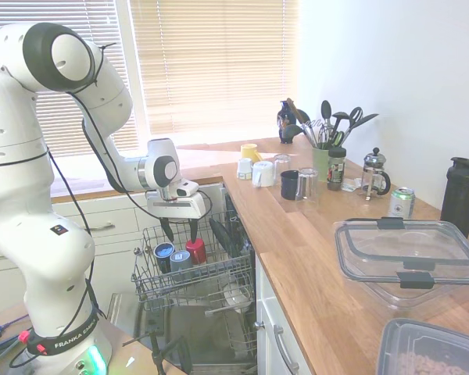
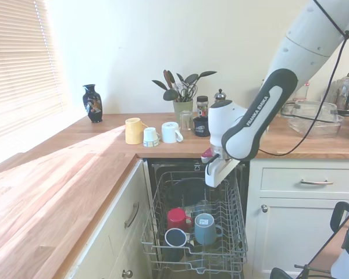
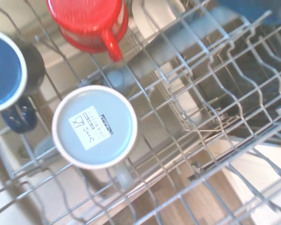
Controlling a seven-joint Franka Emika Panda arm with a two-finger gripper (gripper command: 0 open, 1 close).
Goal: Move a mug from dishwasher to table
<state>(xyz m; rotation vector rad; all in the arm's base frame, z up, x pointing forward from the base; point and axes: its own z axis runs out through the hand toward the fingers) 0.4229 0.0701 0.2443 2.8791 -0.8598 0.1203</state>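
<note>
I'm hovering the gripper (image 1: 180,230) with jaws spread open over the dishwasher (image 1: 189,275) rack. The mug (image 3: 94,126) is sitting upside down, red mug (image 3: 90,21) at its 12 o'clock in the wrist view.

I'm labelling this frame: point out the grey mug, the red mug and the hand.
grey mug (image 3: 94,127): wrist view, upturned base.
red mug (image 2: 176,217): second exterior view, side wall.
hand (image 1: 180,230): first exterior view, between fingertips.

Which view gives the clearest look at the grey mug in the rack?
The wrist view: the grey mug fills it, upside down, base label readable. The second exterior view shows its side small; the first exterior view shows it smaller, among rack wires.
</note>
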